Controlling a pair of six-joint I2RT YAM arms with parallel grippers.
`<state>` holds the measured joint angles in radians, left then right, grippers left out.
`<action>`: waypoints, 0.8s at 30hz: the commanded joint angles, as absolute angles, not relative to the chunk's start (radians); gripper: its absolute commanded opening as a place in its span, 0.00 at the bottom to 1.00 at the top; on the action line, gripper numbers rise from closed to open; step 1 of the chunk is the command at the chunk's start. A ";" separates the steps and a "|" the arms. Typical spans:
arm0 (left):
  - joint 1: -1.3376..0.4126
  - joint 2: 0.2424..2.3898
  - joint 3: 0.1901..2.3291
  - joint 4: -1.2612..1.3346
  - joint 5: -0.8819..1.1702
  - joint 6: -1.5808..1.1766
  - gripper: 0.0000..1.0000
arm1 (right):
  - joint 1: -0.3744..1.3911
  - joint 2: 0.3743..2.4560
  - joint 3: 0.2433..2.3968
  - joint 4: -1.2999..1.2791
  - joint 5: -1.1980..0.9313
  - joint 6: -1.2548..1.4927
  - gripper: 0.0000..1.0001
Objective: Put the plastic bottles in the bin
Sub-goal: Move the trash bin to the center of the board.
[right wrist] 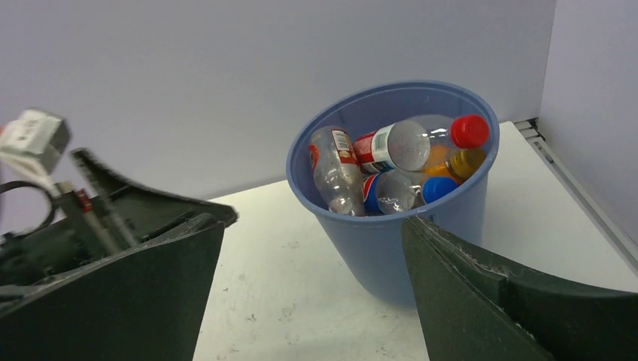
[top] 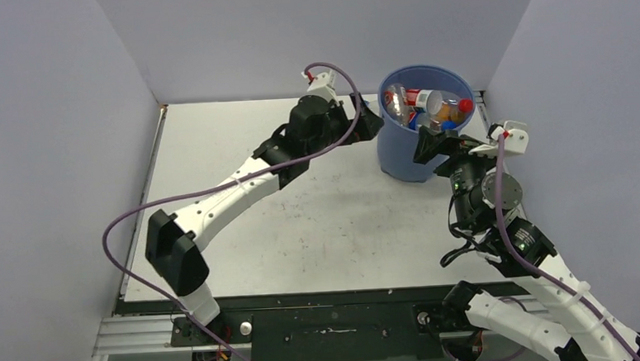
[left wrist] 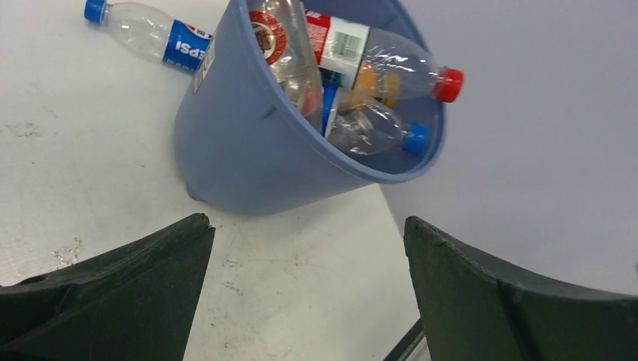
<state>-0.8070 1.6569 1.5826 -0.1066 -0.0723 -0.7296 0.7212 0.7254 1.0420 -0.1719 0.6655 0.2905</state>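
Left gripper (top: 365, 117): jaws wide apart, nothing between them. It hangs over the table (top: 302, 223). The bin (top: 400, 161) is straight ahead of its fingertips, close but apart.

Bin stands upright between the two grippers, holding a pile of plastic bottles (top: 424, 105). The red-capped bottle (left wrist: 384, 64) lies on top and the blue-capped bottle (left wrist: 372, 128) under it. The orange bottle (right wrist: 460, 162) sits against the wall far from the left gripper.

One stray bottle (left wrist: 150, 34), clear with a blue label and blue cap, lies flat on the table beyond the bin from the left gripper. Its base end is hidden behind the bin wall. The top view shows only a bit of it, the rest probably masked by the left gripper.

Right gripper (top: 447, 143): jaws spread wide, empty. Tips are right at the bin's near side; can't tell if they touch it.
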 commanded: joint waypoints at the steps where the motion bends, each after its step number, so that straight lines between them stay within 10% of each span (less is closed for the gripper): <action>1: -0.805 1.781 1.764 -0.181 -0.053 -0.693 0.98 | 0.721 0.650 1.030 -0.187 0.662 0.331 0.91; 24: -0.805 2.164 2.287 -0.495 -0.135 -0.614 1.00 | 0.723 0.543 1.008 -0.241 0.627 0.369 0.91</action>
